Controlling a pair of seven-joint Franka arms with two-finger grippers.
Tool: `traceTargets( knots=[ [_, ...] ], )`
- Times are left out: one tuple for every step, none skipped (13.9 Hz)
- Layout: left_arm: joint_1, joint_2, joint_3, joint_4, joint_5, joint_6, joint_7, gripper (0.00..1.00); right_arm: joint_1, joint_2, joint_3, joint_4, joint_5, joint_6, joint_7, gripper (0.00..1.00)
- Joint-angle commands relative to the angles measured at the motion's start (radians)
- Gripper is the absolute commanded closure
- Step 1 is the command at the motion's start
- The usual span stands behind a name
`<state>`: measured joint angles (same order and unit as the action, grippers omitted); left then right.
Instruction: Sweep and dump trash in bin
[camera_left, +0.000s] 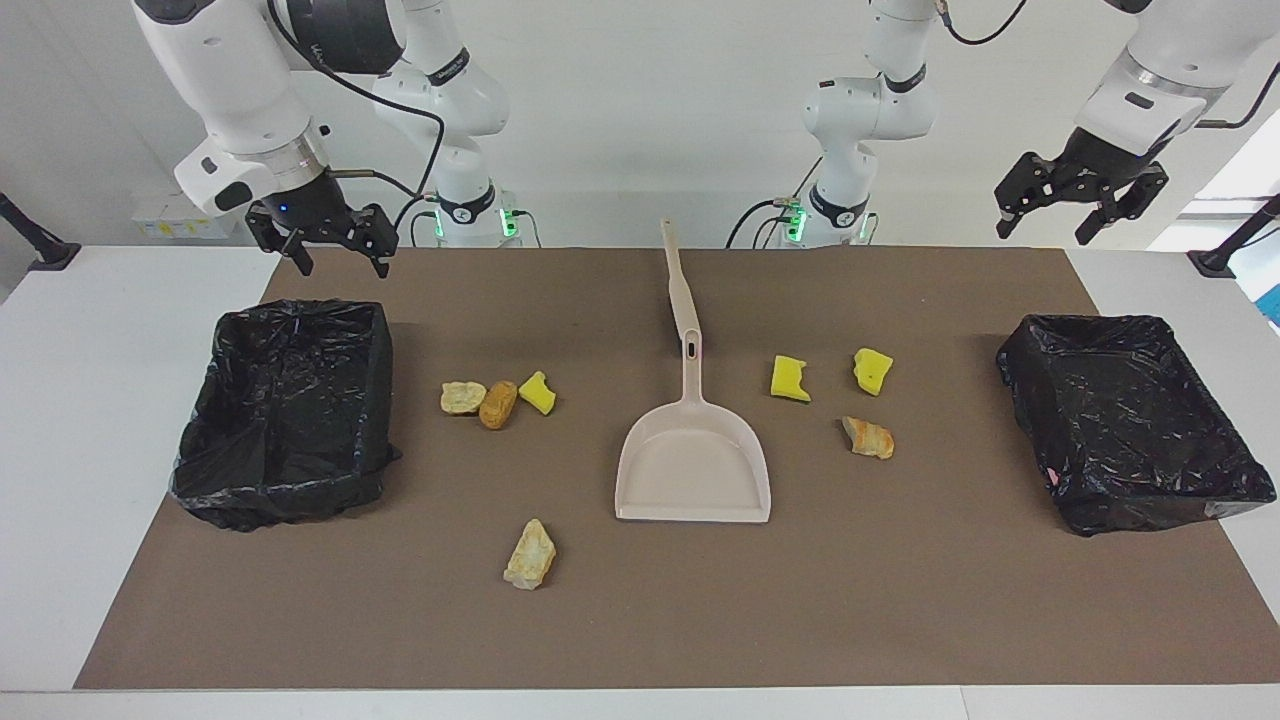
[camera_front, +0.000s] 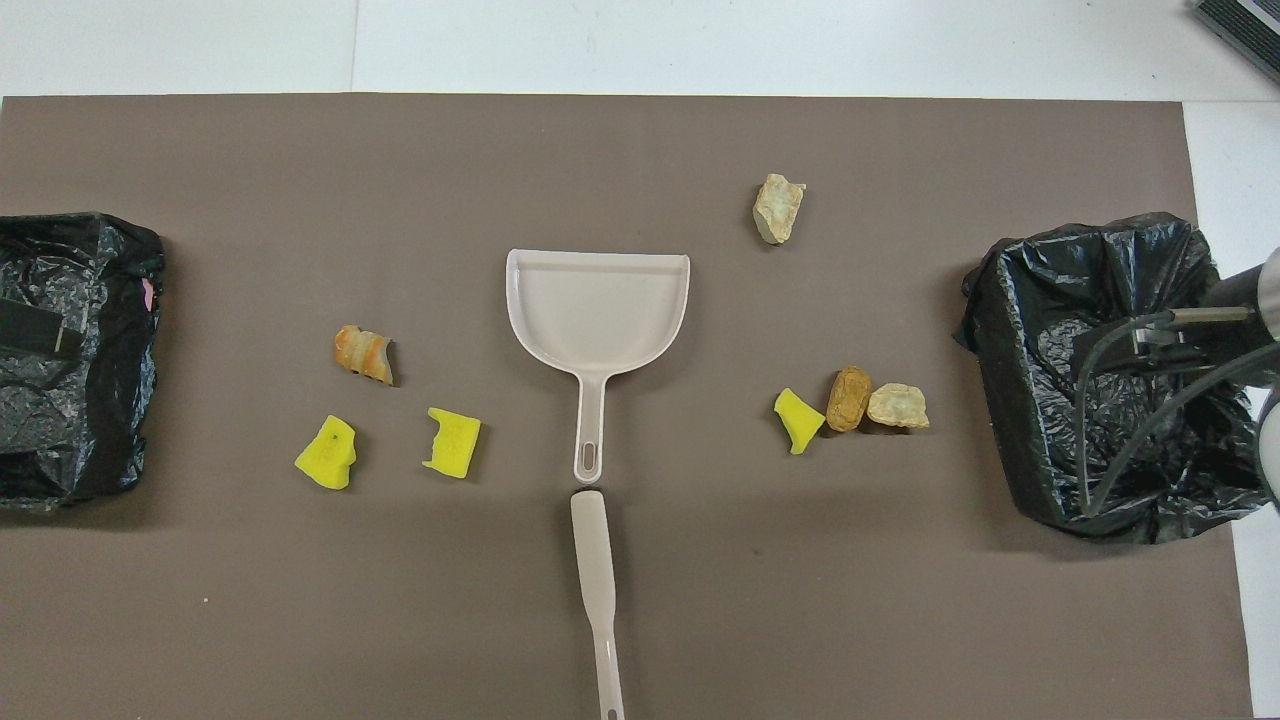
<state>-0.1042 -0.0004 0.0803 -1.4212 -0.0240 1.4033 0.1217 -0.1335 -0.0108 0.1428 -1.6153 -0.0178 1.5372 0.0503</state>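
Note:
Several lumps of trash lie on the brown mat. Toward the right arm's end are a tan lump (camera_left: 463, 397) (camera_front: 898, 406), an orange-brown piece (camera_left: 498, 403) (camera_front: 849, 398), a yellow chunk (camera_left: 538, 392) (camera_front: 798, 420) and, farther from the robots, a pale lump (camera_left: 531, 555) (camera_front: 778, 208). Toward the left arm's end are two yellow chunks (camera_left: 790, 379) (camera_front: 453, 441), (camera_left: 873, 370) (camera_front: 327, 452) and a bread-like piece (camera_left: 868, 437) (camera_front: 364, 354). My right gripper (camera_left: 343, 262) is open and empty, raised by the bin (camera_left: 300, 312) (camera_front: 1090, 235) at its end. My left gripper (camera_left: 1070, 215) is open and empty, raised near the other bin (camera_left: 1090, 325) (camera_front: 90, 225).
A beige dustpan (camera_left: 693, 460) (camera_front: 598, 310) lies at the mat's middle, handle toward the robots. A beige stick-like sweeper (camera_left: 680, 290) (camera_front: 595, 580) lies in line with that handle, nearer to the robots. Both bins are lined with black bags. The right arm's cables (camera_front: 1140, 400) hang over its bin.

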Motion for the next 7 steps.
traceTargets(
  knots=[
    [0.011,-0.030,-0.007,-0.036,-0.007,-0.009,0.012,0.00,-0.005,0.012,0.008,0.022,0.001,-0.002,-0.004,0.00],
    [0.008,-0.030,-0.008,-0.036,-0.007,-0.007,0.003,0.00,-0.005,0.011,0.008,0.022,0.001,-0.002,0.000,0.00],
    [0.003,-0.029,-0.008,-0.033,-0.005,-0.001,0.003,0.00,-0.003,0.008,0.008,0.017,0.002,-0.002,0.020,0.00],
    [0.000,-0.029,-0.010,-0.033,-0.005,-0.001,0.004,0.00,-0.003,0.008,0.008,0.015,0.001,-0.002,0.023,0.00],
    [-0.002,-0.029,-0.013,-0.031,-0.005,-0.001,0.003,0.00,-0.003,0.008,0.009,0.015,0.001,-0.003,0.023,0.00],
    [-0.005,-0.029,-0.020,-0.030,-0.005,-0.001,0.004,0.00,-0.001,0.006,0.009,0.014,0.001,-0.003,0.023,0.00],
    [-0.005,-0.029,-0.025,-0.031,-0.005,-0.001,0.004,0.00,-0.001,0.005,0.009,0.012,0.001,-0.003,0.023,0.00]
  ],
)
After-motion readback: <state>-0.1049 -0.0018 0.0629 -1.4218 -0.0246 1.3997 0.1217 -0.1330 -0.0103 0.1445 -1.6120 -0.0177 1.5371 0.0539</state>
